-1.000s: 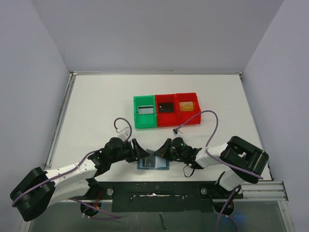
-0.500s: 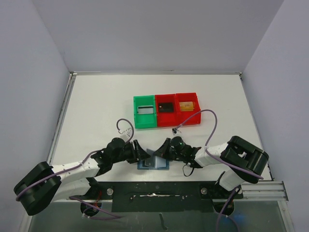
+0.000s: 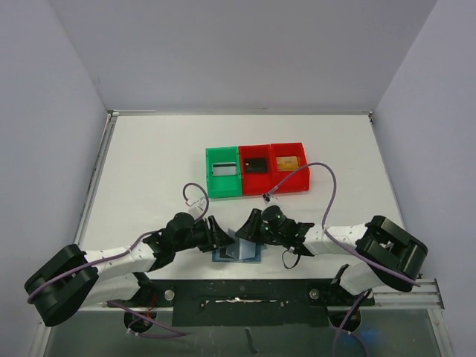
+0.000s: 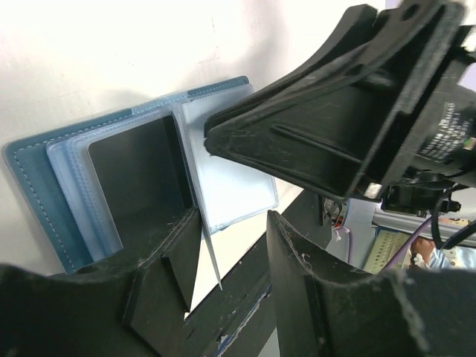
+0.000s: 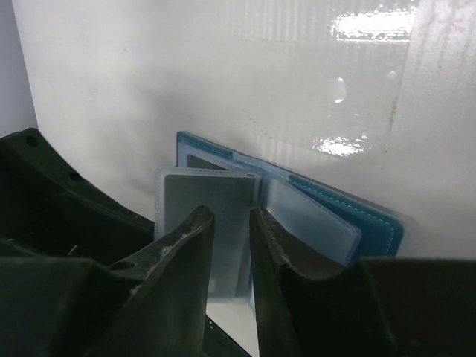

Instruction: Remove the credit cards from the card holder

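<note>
As the right end effector (image 5: 230,219) has just eased apart, the left end effector (image 4: 232,223) narrows, not yet clamped, around a clear sleeve (image 4: 238,193). The dark credit card (image 4: 137,178) sits pocketed in the card holder (image 4: 44,193) just beyond it, so nothing's out yet.

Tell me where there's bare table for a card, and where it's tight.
Free: table left of the green bin, and the strip behind it and the red bins. Crowded: near edge, where left gripper and right gripper meet over the card holder.
</note>
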{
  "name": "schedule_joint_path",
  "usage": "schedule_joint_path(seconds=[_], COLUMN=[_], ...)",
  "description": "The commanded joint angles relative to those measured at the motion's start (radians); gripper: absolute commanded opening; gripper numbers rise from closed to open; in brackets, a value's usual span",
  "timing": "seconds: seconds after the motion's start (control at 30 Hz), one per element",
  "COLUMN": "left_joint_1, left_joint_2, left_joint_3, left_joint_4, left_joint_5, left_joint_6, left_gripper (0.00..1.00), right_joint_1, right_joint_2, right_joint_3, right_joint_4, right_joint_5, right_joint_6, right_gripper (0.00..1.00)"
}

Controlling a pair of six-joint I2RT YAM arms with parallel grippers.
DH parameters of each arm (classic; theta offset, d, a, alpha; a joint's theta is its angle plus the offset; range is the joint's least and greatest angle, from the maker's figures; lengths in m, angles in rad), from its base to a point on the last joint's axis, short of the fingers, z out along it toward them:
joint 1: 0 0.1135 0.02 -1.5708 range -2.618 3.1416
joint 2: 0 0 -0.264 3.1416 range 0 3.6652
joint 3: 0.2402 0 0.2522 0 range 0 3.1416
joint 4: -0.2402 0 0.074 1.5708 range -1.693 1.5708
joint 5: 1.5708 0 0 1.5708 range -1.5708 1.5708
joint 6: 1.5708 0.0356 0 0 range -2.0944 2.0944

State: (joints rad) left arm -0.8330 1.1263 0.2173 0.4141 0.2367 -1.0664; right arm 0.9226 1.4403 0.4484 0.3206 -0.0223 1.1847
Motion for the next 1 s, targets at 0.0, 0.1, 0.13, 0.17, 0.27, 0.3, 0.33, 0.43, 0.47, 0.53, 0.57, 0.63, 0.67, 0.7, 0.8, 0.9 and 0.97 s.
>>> schedule_joint_path(seconds=[0.0, 0.1, 0.13, 0.17, 0.27, 0.3, 0.33, 0.43, 0.47, 0.53, 0.57, 0.63, 0.67, 0.7, 0.8, 0.9, 0.97], left_joint_1=[-0.01, -0.014, -0.018, -0.021, -0.037, -0.043, -0.05, -0.076, -0.085, -0.102, -0.112, -0.133, -0.144, -0.151, -0.161, -0.16, -0.161], left_joint_2=[0.001, 0.004, 0.006, 0.01, 0.031, 0.04, 0.051, 0.084, 0.094, 0.126, 0.148, 0.186, 0.205, 0.215, 0.214, 0.174, 0.134], left_joint_3=[0.01, 0.015, 0.018, 0.021, 0.034, 0.041, 0.046, 0.064, 0.068, 0.086, 0.1, 0.132, 0.145, 0.154, 0.155, 0.132, 0.114], left_joint_4=[0.073, 0.077, 0.08, 0.085, 0.101, 0.107, 0.113, 0.144, 0.165, 0.203, 0.215, 0.221, 0.222, 0.22, 0.206, 0.175, 0.147], left_joint_5=[0.007, 0.007, 0.008, 0.01, 0.012, 0.01, 0.007, -0.02, -0.026, -0.026, -0.022, -0.013, -0.014, -0.016, -0.038, -0.08, -0.115], left_joint_6=[-0.004, -0.006, -0.006, -0.007, -0.008, -0.009, -0.009, -0.018, -0.023, -0.029, -0.028, -0.021, -0.017, -0.013, -0.012, -0.017, -0.02], left_gripper=[0.39, 0.39, 0.39, 0.39, 0.39, 0.39, 0.39, 0.39, 0.39, 0.39, 0.39, 0.39, 0.39, 0.39, 0.39, 0.4, 0.4], right_joint_1=[-0.001, -0.001, -0.001, -0.002, -0.004, -0.005, -0.008, -0.022, -0.026, -0.033, -0.035, -0.037, -0.039, -0.04, -0.041, -0.041, -0.041], right_joint_2=[-0.09, -0.143, -0.164, -0.185, -0.248, -0.267, -0.289, -0.323, -0.334, -0.355, -0.367, -0.39, -0.403, -0.415, -0.46, -0.515, -0.538], right_joint_3=[0.05, 0.053, 0.054, 0.053, 0.035, 0.031, 0.028, 0.033, 0.036, 0.038, 0.038, 0.034, 0.03, 0.027, -0.002, -0.043, -0.07], right_joint_4=[-0.069, -0.133, -0.164, -0.191, -0.243, -0.258, -0.278, -0.338, -0.361, -0.406, -0.425, -0.446, -0.446, -0.444, -0.397, -0.325, -0.278], right_joint_5=[0.025, 0.073, 0.099, 0.122, 0.175, 0.187, 0.194, 0.204, 0.211, 0.234, 0.251, 0.273, 0.278, 0.283, 0.284, 0.279, 0.264], right_joint_6=[-0.052, -0.052, -0.047, -0.044, -0.036, -0.034, -0.036, -0.048, -0.048, -0.041, -0.034, -0.027, -0.029, -0.035, -0.064, -0.073, -0.081], right_gripper=[0.31, 0.37, 0.39, 0.41, 0.48, 0.53, 0.56, 0.61, 0.62, 0.63, 0.63, 0.64, 0.64, 0.65, 0.68, 0.71, 0.72])
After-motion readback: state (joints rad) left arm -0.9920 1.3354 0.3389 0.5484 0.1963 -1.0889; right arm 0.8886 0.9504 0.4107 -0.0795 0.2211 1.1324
